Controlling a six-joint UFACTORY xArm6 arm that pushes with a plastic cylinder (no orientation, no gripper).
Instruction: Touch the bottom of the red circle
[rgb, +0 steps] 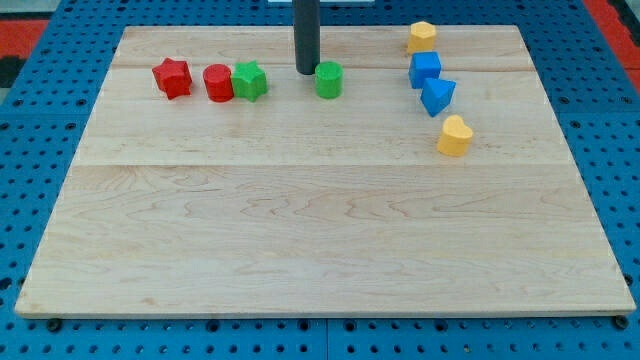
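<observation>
so: two red (172, 77) (218, 83), two green (249, 80) (329, 79), two blue (425, 68) (437, 95), two yellow blocks (422, 36) (454, 136); my tip (306, 71) beside green.

My rod (306, 35) is cut off by the view's top edge, so its upper length does not show. The red circle (218, 83) has its right side partly hidden behind the green star (250, 80) touching it. The bench (300, 230) has its lower right corner just inside the view's right edge

Bright, even overhead light; soft short shadows under blocks; sharp focus throughout; no glare, slight edge distortion.
</observation>
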